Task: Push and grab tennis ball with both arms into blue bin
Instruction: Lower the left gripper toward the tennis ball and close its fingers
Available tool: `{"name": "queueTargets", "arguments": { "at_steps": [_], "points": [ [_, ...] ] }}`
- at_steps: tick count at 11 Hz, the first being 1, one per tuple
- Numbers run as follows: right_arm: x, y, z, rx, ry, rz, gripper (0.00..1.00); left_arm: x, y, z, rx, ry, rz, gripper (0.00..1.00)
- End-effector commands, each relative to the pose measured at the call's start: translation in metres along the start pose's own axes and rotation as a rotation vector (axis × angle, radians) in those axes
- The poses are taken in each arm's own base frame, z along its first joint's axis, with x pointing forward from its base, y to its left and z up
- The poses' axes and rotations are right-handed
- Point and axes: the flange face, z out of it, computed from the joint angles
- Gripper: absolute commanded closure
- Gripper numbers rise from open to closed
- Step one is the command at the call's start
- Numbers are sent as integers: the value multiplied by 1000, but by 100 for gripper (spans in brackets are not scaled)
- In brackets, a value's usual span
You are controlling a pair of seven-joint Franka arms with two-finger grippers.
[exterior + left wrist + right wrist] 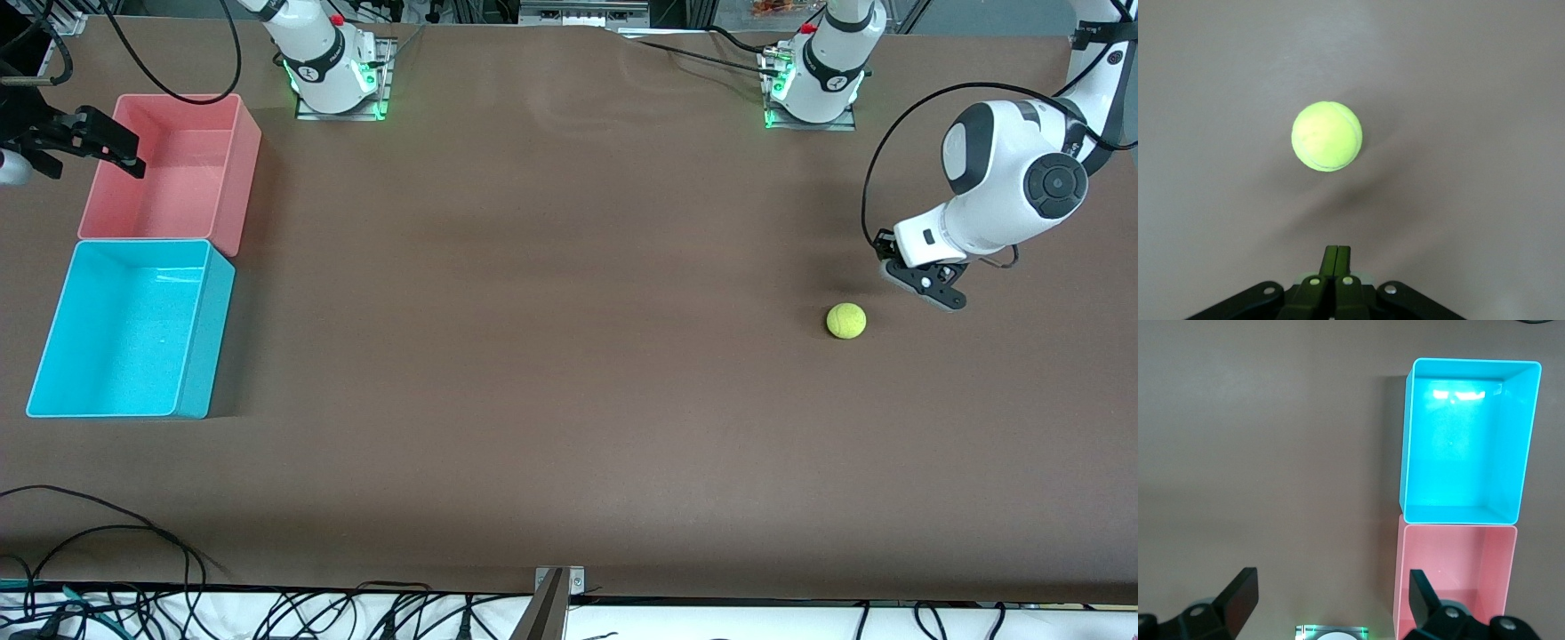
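The tennis ball (845, 321) lies on the brown table toward the left arm's end, small and yellow-green. My left gripper (933, 292) hangs well above the ball's height and off to its side, a short gap away toward the left arm's end. In the left wrist view its fingers (1337, 250) are pressed together and empty, pointing at the ball (1327, 136). The blue bin (124, 329) stands empty at the right arm's end. My right gripper (89, 147) waits open over the pink bin's outer edge. In the right wrist view, the right gripper (1331, 583) holds nothing and the blue bin (1469, 440) shows below.
A pink bin (169, 169) touches the blue bin, farther from the front camera. Both arm bases (333, 76) (813, 84) stand along the table's back edge. Loose cables (107, 533) and a metal bracket (558, 582) lie at the table's near edge.
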Motion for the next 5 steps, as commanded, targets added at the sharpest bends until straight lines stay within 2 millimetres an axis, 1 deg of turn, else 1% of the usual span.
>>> {"name": "queueTargets", "arguments": {
  "at_steps": [1, 2, 3, 5],
  "points": [
    [-4, 1, -3, -14, 9, 9, 0, -11, -22, 14, 14, -1, 468, 100],
    [-3, 1, -2, -13, 9, 9, 0, -10, -25, 17, 26, 8, 592, 100],
    [-3, 2, -2, -13, 7, 10, 0, -8, -27, 20, 35, 9, 676, 100],
    [-3, 2, -2, -13, 9, 10, 0, -6, -36, 29, 61, 18, 761, 100]
  ]
}}
